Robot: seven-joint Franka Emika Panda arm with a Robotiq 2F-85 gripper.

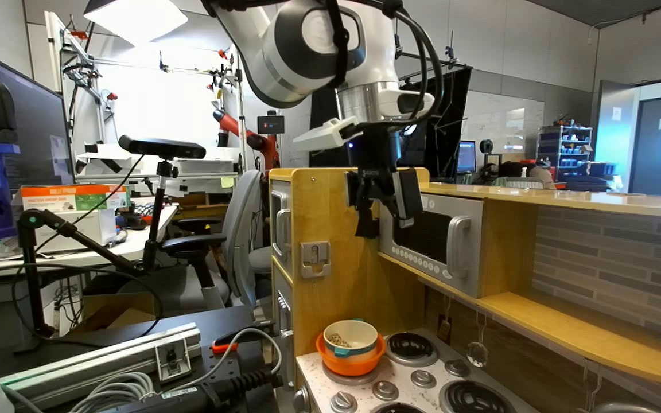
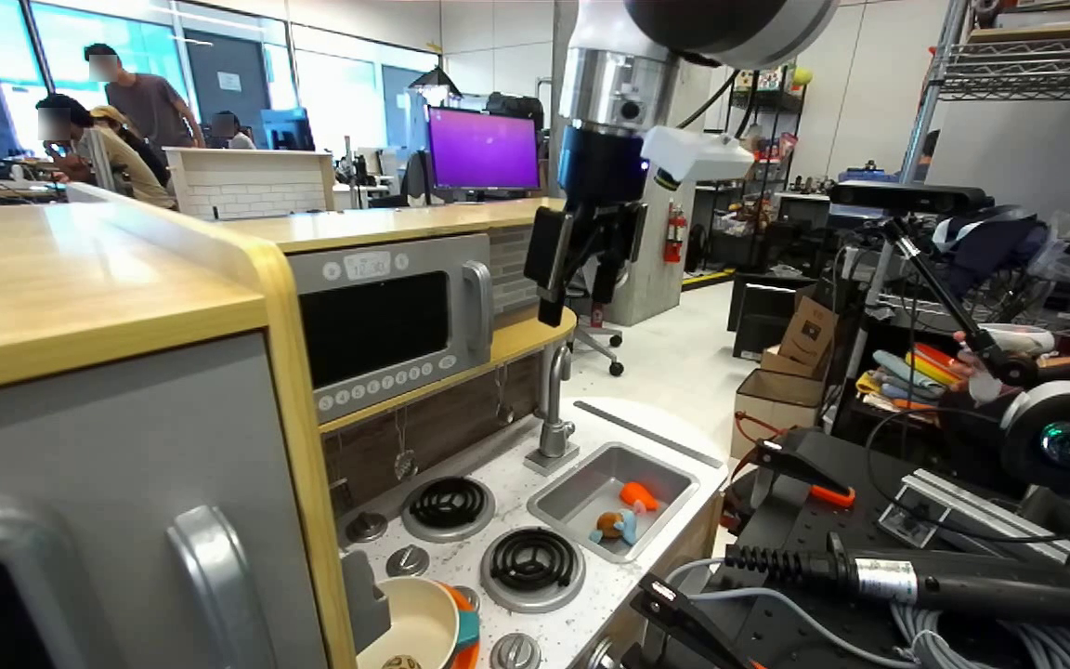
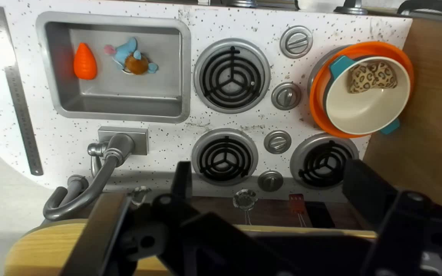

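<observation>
My gripper [image 1: 387, 225] is open and empty, pointing down, high above the toy stove and close to the toy microwave [image 1: 422, 232]. It also shows open in an exterior view [image 2: 577, 302] and the wrist view [image 3: 269, 172], with its fingers wide apart and nothing between them. A cream pot [image 3: 363, 111] with teal handles sits tilted in an orange bowl [image 3: 319, 107] on a burner. A leopard-print soft item [image 3: 374, 76] lies in the pot. In the grey sink [image 3: 186, 69] lie an orange carrot-shaped toy [image 3: 85, 63] and a blue and brown plush toy [image 3: 134, 61].
A silver faucet [image 3: 117, 153] stands behind the sink. Burners [image 3: 231, 76] and knobs [image 3: 297, 41] cover the stove top. Small utensils [image 3: 244, 199] hang under the wooden shelf [image 1: 594, 338]. A wooden side panel [image 1: 336, 298] stands beside the pot. A metal ruler [image 3: 21, 111] lies on the counter.
</observation>
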